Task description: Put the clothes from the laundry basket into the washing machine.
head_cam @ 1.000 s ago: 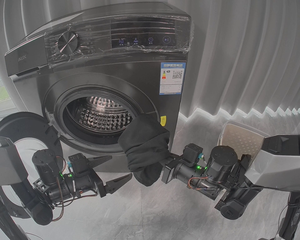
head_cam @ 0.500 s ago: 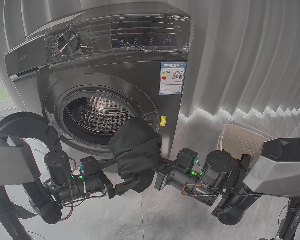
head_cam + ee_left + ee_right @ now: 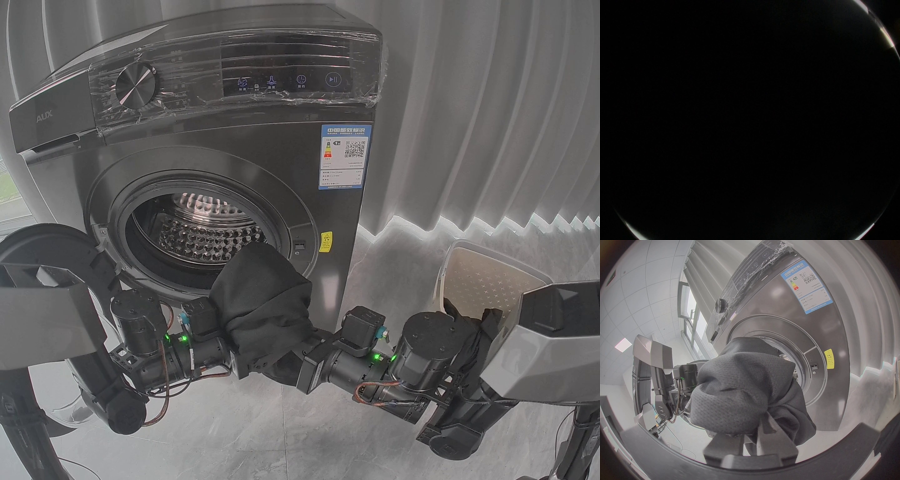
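Observation:
A black garment (image 3: 262,306) hangs bunched in front of the washing machine (image 3: 206,144), just below and right of its open drum (image 3: 200,234). My right gripper (image 3: 753,437) is shut on the garment's lower folds, and cloth shows between its fingers (image 3: 770,435). My left arm's wrist (image 3: 200,353) is pushed against the garment's left side, so the cloth covers that gripper. The left arm (image 3: 682,380) also shows to the left of the garment. The cream laundry basket (image 3: 481,281) stands on the floor at the right, behind my right arm.
The machine's round door (image 3: 44,262) is swung open at the left, behind my left arm. Pleated white curtains (image 3: 487,112) hang to the right of the machine. Grey tile floor (image 3: 281,437) lies below both arms.
The right gripper has carried the garment left and slightly down. The left arm has moved right until its gripper went under the cloth.

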Motion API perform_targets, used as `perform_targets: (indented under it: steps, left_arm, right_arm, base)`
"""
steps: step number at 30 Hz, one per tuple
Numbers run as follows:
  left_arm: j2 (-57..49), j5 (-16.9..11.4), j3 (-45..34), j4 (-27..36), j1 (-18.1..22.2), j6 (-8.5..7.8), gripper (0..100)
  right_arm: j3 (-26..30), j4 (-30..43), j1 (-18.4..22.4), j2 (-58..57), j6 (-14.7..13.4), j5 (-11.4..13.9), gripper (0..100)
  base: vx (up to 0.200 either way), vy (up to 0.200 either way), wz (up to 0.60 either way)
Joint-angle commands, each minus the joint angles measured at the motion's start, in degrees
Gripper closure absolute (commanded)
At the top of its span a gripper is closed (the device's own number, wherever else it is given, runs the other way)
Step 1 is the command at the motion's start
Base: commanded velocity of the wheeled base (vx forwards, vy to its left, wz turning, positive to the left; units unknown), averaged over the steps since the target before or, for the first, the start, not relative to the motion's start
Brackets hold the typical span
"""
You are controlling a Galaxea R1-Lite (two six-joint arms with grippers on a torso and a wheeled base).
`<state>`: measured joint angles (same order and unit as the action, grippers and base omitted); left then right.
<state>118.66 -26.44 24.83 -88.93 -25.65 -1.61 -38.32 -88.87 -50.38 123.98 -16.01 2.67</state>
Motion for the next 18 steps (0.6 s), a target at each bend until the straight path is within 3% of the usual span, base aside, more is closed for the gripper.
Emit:
perform_targets:
  steps: [1,3,8,9,18]
  left_arm:
    - [1.1,0.1,1.4,-0.3,-0.5,0.2,0]
    - [0.9,0.1,1.8,-0.4,-0.7,0.55,0]
    - [0.7,0.1,1.8,-0.5,-0.5,0.64,0]
    - [0.5,0.2,1.9,-0.5,-0.5,0.64,100]
    - [0.0,0.7,2.3,-0.5,0.2,0.91,100]
  right_arm:
    - [-0.1,0.0,-0.3,0.1,-0.1,0.0,100]
    - [0.0,0.0,-0.2,0.1,-0.2,-1.3,100]
    - [-0.1,0.0,0.0,0.1,-0.2,-1.4,100]
    - [-0.1,0.0,0.0,0.2,-0.3,-1.4,100]
    - [-0.3,0.0,0.7,0.3,-2.2,-3.1,100]
  base:
    - [0.0,0.0,0.0]
    - [0.0,0.0,0.0]
    - [0.0,0.0,0.0]
    - [0.0,0.0,0.0]
    - [0.0,0.0,0.0]
